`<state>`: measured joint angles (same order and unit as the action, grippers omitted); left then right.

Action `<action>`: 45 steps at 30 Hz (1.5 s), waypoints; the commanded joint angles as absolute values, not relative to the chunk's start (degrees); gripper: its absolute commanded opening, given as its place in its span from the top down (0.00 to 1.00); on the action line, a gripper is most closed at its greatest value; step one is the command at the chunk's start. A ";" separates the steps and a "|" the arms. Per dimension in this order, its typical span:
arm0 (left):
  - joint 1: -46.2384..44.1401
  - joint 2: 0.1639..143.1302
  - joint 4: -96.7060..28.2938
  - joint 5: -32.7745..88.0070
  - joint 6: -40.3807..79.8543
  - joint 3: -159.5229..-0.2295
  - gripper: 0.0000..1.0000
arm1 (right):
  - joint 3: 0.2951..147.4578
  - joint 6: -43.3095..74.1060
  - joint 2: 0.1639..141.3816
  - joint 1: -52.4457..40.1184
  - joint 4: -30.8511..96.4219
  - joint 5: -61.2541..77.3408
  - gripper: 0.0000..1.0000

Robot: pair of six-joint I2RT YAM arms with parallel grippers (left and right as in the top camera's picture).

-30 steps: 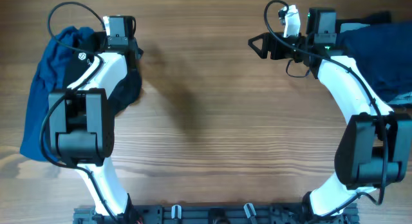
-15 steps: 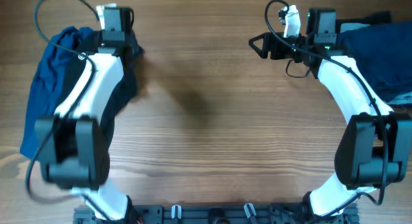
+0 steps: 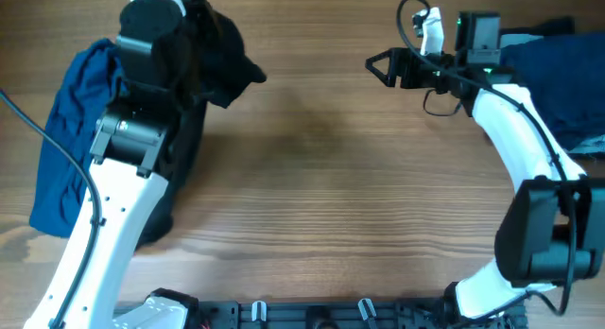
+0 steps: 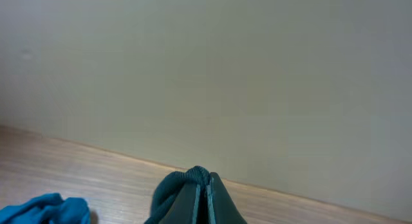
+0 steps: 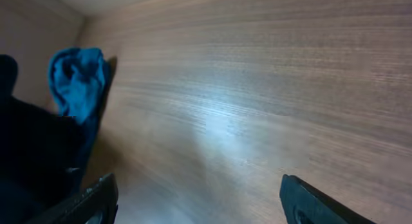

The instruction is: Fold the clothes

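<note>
**We are lifting the black T-shirt off the pile, ready to spread it out.**

Our left gripper (image 4: 206, 180) is pressed together on a pinch of the black T-shirt (image 3: 225, 66). The shirt hangs from it above the far left of the worktop (image 3: 331, 197), its lower part trailing down beside the bright blue garment (image 3: 66, 130). Our right gripper (image 3: 374, 64) is spread and empty over bare wood, well apart from the shirt. Next, we judge, the shirt needs carrying to the middle and laying flat, with the right gripper taking a second hold. We count two black garments, one bright blue garment, one navy garment (image 3: 553, 74), one pale blue piece (image 3: 592, 145) and two grippers.
</note>
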<state>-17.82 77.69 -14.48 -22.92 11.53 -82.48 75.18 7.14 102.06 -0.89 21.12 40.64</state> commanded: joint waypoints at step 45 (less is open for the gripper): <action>-21.43 78.13 -14.41 -19.97 17.21 -82.94 0.96 | 76.44 10.70 98.02 -29.93 -7.07 42.94 0.36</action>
